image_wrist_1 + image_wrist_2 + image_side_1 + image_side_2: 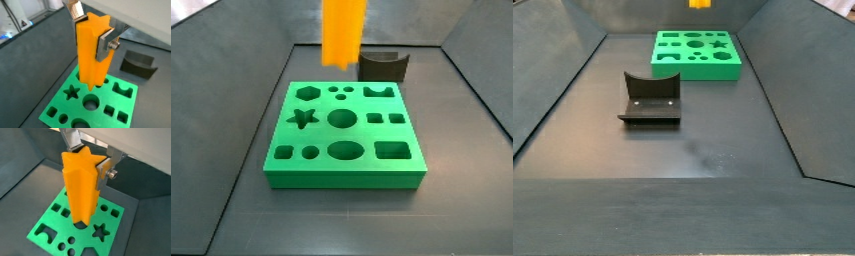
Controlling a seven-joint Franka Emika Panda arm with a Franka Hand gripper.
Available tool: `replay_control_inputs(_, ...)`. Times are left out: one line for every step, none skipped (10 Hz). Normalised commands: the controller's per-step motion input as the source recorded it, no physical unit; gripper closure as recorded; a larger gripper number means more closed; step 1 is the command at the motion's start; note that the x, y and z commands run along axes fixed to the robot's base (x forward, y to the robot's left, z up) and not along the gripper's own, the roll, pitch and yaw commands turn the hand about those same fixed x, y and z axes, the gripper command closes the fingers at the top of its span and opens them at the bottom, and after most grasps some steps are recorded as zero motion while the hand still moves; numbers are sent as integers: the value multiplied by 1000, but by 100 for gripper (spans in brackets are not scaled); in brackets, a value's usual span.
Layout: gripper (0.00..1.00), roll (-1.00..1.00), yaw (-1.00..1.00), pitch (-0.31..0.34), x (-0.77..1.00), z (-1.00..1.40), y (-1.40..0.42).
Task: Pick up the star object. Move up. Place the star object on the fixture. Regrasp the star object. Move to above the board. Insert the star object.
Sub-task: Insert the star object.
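Orange ridged star object (91,50) upright, clamped by gripper (93,27) silver plates; above green board (345,135)

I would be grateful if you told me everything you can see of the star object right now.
The star object is an orange, smooth, plastic-looking prism with a star-shaped cross-section, its ridges running lengthwise. It hangs upright, long axis vertical, clamped near its top between the silver fingers of the gripper, whose jaws are shut on it. It is in the air above the green board, touching nothing but the fingers; in both wrist views its lower end overlaps the board. The side views show only part of it at the frame's top edge.
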Motion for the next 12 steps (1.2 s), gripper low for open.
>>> replay_control_inputs(100,-14,-57,0,77,-17,34)
replay_control_inputs(100,0,-294,0,-17,-203,3)
replay_control_inputs(100,0,-1000,0,0,-214,0)
replay_control_inputs(100,0,-1000,0,0,-226,0)
replay_control_inputs(100,-59,-169,0,129,0,111)
replay_control_inputs(100,0,0,0,-29,0,0)
replay_control_inputs(100,29,-191,0,-451,-197,0)
replay_control_inputs(100,20,-260,0,-551,-263,0)
replay_control_inputs(100,0,-274,-31,-520,-283,-46)
replay_control_inputs(100,1,-294,-30,-454,-266,-97)
replay_control_inputs(100,0,-229,-59,-237,-269,-109)
replay_control_inputs(100,-101,-169,-170,-66,-480,-60)
